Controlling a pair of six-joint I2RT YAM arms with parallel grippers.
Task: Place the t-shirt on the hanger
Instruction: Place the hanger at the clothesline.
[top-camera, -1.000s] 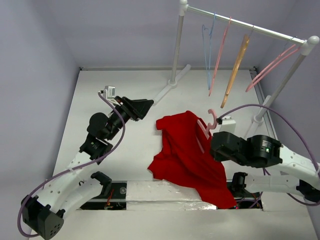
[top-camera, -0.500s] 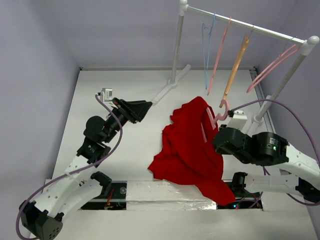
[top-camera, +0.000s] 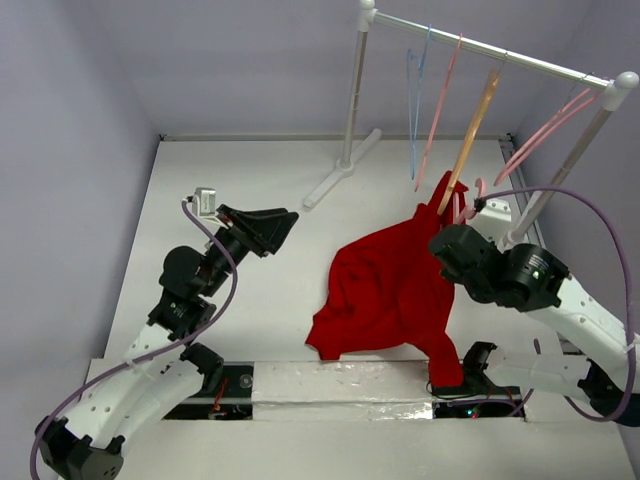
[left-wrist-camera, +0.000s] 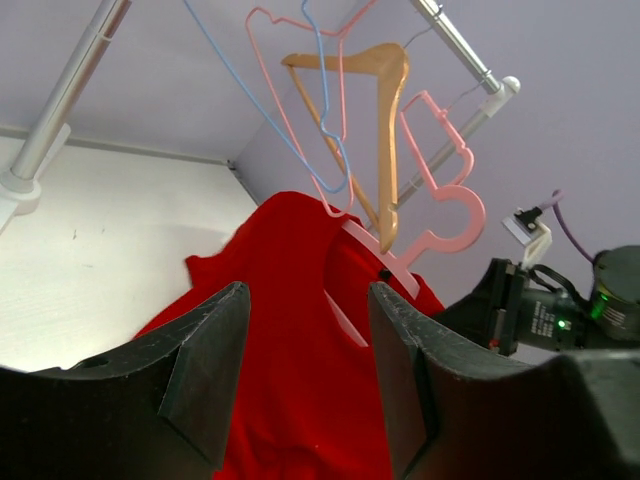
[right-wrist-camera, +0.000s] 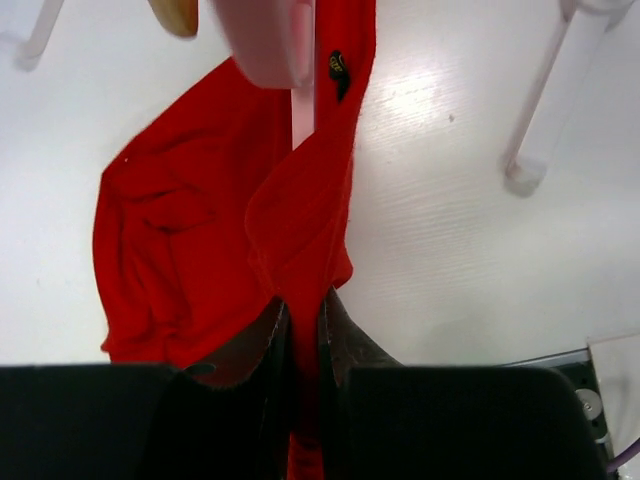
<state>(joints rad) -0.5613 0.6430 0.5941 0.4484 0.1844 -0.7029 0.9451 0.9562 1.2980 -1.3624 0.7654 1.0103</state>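
The right gripper (right-wrist-camera: 303, 335) is clenched on a fold of the t-shirt (top-camera: 385, 285). In its wrist view the 2 fingers are pressed together with red cloth bunched between them. The hanger (right-wrist-camera: 302, 105) runs as a thin pink bar straight ahead of the fingertips, with cloth draped over it on both sides. Whether the fingers also pinch the bar under the cloth cannot be told.

From this gripper the t-shirt hangs down and spreads away toward the other arm, with its lower part resting on the table (top-camera: 250, 170). The hanger's curved hook pokes out above the gripper, well below the rack rail (top-camera: 480, 48). It is just beside the orange hanger (top-camera: 475, 125), and the blue hanger (top-camera: 414, 110) hangs a little further along.

The left gripper (left-wrist-camera: 306, 300) is released – its 2 fingers stand wide apart with nothing between them. It is raised above the table and points at the t-shirt, which lies ahead of its fingertips and well apart from them.
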